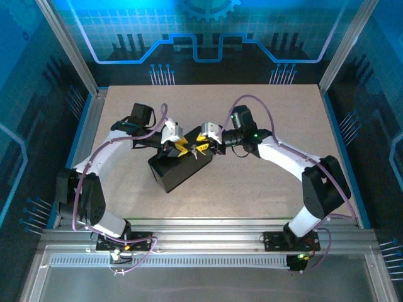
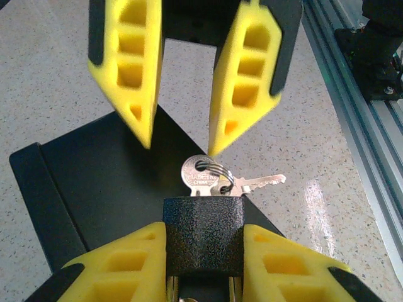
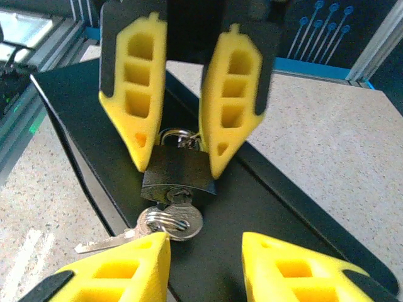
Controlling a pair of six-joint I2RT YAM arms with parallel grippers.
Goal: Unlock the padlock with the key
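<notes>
Top external view first: a pale speckled tabletop (image 1: pixel 283 126) sits inside blue-lit walls (image 1: pixel 201 31), with metal rails (image 1: pixel 208 242) along the near edge. A black box (image 1: pixel 173 177) lies mid-table, turned at an angle, and both arms reach in from either side to meet over its far side.

Left wrist view now, and the left claw (image 2: pixel 204 231) is clamped on the padlock (image 2: pixel 203 220). Its yellow fingers press both flanks of the dark body, just above the box lid. The key (image 2: pixel 200 177) sticks out of the padlock's end, its round head towards the other arm. A ring (image 2: pixel 217 168) runs through the head, and a second key (image 2: pixel 261 184) hangs off it sideways.

Over to the right wrist view: the right claw (image 3: pixel 204 248) is partly open, nothing gripped. The key head sits just beyond its fingertips, close against one of them, though whether they touch I cannot tell. The padlock's shackle points away from this claw.
</notes>
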